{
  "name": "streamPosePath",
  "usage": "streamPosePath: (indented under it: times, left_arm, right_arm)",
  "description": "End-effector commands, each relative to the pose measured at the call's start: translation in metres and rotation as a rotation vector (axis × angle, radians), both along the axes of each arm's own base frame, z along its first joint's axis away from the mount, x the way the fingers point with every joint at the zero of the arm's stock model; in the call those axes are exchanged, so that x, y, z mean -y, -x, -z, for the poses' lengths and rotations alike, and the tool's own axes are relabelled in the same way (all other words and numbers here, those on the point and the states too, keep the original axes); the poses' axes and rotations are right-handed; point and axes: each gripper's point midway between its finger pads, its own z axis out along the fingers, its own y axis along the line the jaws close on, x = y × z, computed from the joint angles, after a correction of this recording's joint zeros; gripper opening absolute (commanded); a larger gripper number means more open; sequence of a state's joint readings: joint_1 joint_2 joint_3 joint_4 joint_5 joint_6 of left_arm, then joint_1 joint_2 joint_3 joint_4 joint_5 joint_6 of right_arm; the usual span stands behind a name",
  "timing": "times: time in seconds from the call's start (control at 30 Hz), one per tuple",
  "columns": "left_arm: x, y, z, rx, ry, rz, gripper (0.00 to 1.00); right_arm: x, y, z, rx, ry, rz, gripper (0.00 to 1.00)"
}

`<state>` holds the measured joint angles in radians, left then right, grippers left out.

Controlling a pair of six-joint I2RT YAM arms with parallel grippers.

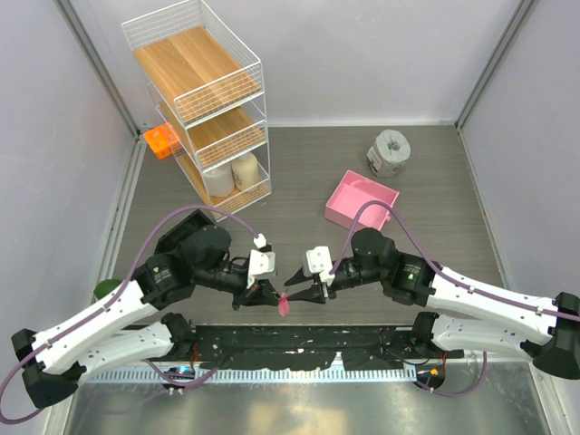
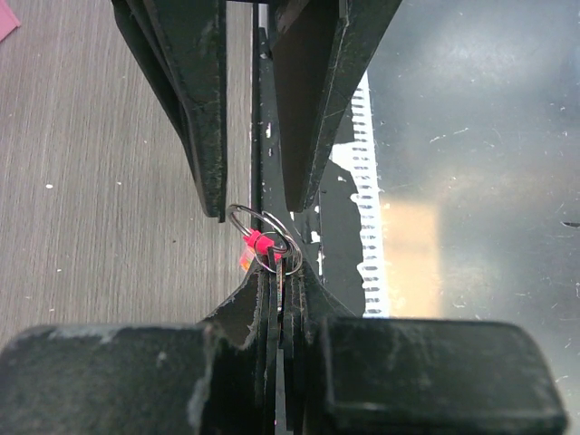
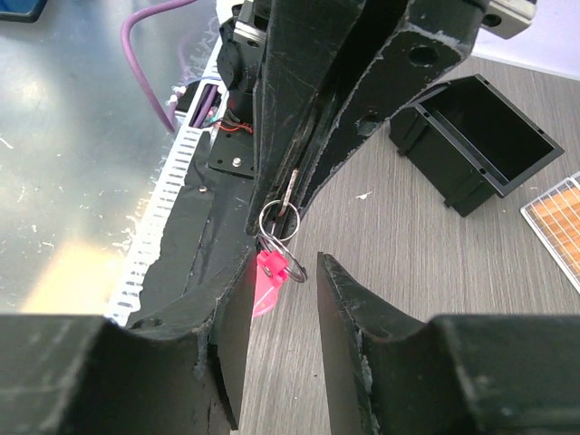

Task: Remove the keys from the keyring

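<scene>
My left gripper (image 1: 261, 292) (image 2: 281, 276) is shut on the key, held well above the table near its front edge. Only a thin silvery sliver of the key (image 3: 290, 188) (image 2: 283, 269) shows between the pads. A metal split ring (image 2: 263, 237) (image 3: 276, 222) hangs from the key, and the pink-red keyring tag (image 1: 284, 305) (image 3: 269, 276) (image 2: 255, 244) dangles from that ring. My right gripper (image 1: 304, 290) (image 3: 283, 272) is open and faces the left one. Its two fingers (image 2: 210, 136) stand either side of the ring and tag without touching them.
A square pink tray (image 1: 362, 199) sits at right centre, with a grey roll (image 1: 390, 152) behind it. A white wire shelf rack (image 1: 204, 100) stands at back left beside an orange block (image 1: 159, 140). A black open box (image 3: 480, 136) lies by the left arm.
</scene>
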<state>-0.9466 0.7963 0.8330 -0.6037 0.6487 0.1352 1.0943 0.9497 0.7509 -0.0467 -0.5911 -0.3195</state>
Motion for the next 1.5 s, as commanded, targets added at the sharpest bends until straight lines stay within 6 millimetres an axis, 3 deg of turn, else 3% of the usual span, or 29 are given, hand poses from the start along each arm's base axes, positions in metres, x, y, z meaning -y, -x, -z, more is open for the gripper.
streamPosePath:
  times: [0.0, 0.23, 0.3, 0.43, 0.53, 0.73, 0.77, 0.9, 0.93, 0.97, 1.0, 1.03, 1.07, 1.1, 1.13, 1.17, 1.2, 1.27, 1.3, 1.47]
  left_arm:
    - [0.004, 0.002, -0.021, 0.017, 0.056, 0.02, 0.0]
    - [0.004, 0.002, -0.021, 0.016, 0.058, 0.022, 0.0]
    - [0.004, 0.002, -0.021, 0.016, 0.056, 0.021, 0.0]
    - [0.003, 0.001, -0.022, 0.023, 0.057, 0.013, 0.0]
    - [0.002, 0.0, -0.021, 0.025, 0.056, 0.004, 0.0]
    - [0.0, 0.0, -0.019, 0.034, 0.059, -0.007, 0.0]
    - [0.0, 0.0, -0.018, 0.03, 0.06, -0.009, 0.0]
    - [0.001, 0.0, -0.016, 0.028, 0.082, -0.014, 0.0]
    - [0.002, 0.0, -0.015, 0.024, 0.083, -0.014, 0.0]
    - [0.002, 0.0, -0.014, 0.024, 0.083, -0.016, 0.0]
    - [0.002, 0.0, -0.012, 0.02, 0.08, -0.016, 0.0]
    - [0.002, 0.0, -0.011, 0.018, 0.078, -0.017, 0.0]
    - [0.002, 0.0, -0.011, 0.015, 0.076, -0.018, 0.0]
    - [0.003, -0.001, -0.011, 0.016, 0.076, -0.017, 0.0]
    - [0.003, 0.0, -0.01, 0.013, 0.073, -0.016, 0.0]
    - [0.003, -0.001, -0.009, 0.012, 0.072, -0.016, 0.0]
    - [0.003, -0.001, -0.009, 0.011, 0.074, -0.018, 0.0]
    - [0.003, -0.001, -0.007, 0.006, 0.074, -0.019, 0.0]
    - [0.004, -0.001, -0.006, 0.002, 0.075, -0.02, 0.0]
    - [0.006, 0.0, -0.004, -0.011, 0.083, -0.016, 0.0]
  right_arm:
    - [-0.005, 0.007, -0.023, 0.027, -0.055, -0.042, 0.38]
    - [-0.007, 0.009, -0.019, 0.028, -0.046, -0.053, 0.41]
    - [-0.008, 0.009, -0.02, 0.028, -0.046, -0.054, 0.36]
    - [-0.01, 0.01, -0.018, 0.02, -0.031, -0.062, 0.14]
    - [-0.009, 0.011, -0.018, 0.018, -0.028, -0.061, 0.05]
    - [-0.002, 0.013, -0.024, -0.006, -0.07, -0.03, 0.05]
    - [-0.003, 0.012, -0.035, -0.01, -0.114, -0.016, 0.05]
    - [-0.002, 0.004, -0.044, -0.087, -0.199, 0.069, 0.05]
    - [-0.002, 0.004, -0.039, -0.109, -0.206, 0.08, 0.05]
    - [-0.003, 0.004, -0.047, -0.135, -0.249, 0.086, 0.05]
    - [-0.002, 0.004, -0.04, -0.152, -0.261, 0.094, 0.05]
    - [-0.003, 0.001, -0.053, -0.179, -0.325, 0.111, 0.05]
    - [-0.002, 0.001, -0.044, -0.23, -0.324, 0.126, 0.05]
    - [-0.001, -0.004, -0.056, -0.229, -0.39, 0.146, 0.05]
    - [0.001, -0.005, -0.049, -0.288, -0.395, 0.164, 0.05]
    - [0.003, -0.009, -0.064, -0.289, -0.476, 0.173, 0.05]
    - [0.005, -0.008, -0.057, -0.352, -0.492, 0.179, 0.05]
    - [0.016, -0.011, -0.079, -0.39, -0.653, 0.187, 0.05]
    - [0.018, -0.012, -0.071, -0.409, -0.662, 0.197, 0.05]
    - [0.029, -0.026, -0.079, -0.48, -0.769, 0.275, 0.05]
